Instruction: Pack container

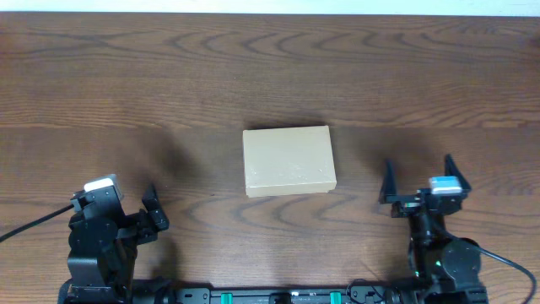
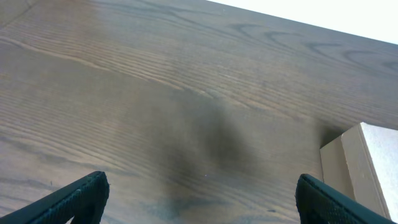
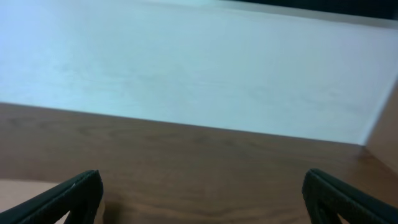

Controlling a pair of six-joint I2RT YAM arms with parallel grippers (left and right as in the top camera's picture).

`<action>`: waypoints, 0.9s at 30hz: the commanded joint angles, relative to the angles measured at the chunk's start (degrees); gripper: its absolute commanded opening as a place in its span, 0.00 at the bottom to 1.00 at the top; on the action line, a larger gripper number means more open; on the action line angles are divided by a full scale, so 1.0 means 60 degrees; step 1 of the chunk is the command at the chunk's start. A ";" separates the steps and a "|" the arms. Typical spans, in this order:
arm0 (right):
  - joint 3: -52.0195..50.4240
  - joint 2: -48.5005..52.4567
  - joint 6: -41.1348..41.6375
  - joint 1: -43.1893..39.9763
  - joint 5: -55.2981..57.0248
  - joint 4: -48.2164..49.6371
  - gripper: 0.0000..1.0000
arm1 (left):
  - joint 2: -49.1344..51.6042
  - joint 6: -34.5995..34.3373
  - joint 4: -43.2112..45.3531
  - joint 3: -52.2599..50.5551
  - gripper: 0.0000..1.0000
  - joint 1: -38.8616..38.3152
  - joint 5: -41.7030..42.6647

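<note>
The container, a plain tan cardboard box, lies shut in the middle of the wooden table. My left gripper is raised at the front left, open, with only bare wood between its fingers. In the left wrist view the container's corner shows at the right edge, apart from the fingers. My right gripper stands to the right of the container, open and empty. The right wrist view faces the table's far side, with a tan patch at lower left that may be the container.
The table's far edge meets a pale wall. Both arm bases stand along the front edge, and a black cable trails off to the left.
</note>
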 commanded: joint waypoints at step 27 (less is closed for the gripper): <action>-0.1861 -0.1042 -0.0477 -0.0499 -0.0583 -0.0284 0.99 | -0.0015 -0.0073 -0.0007 -0.0022 0.96 -0.0004 -0.0087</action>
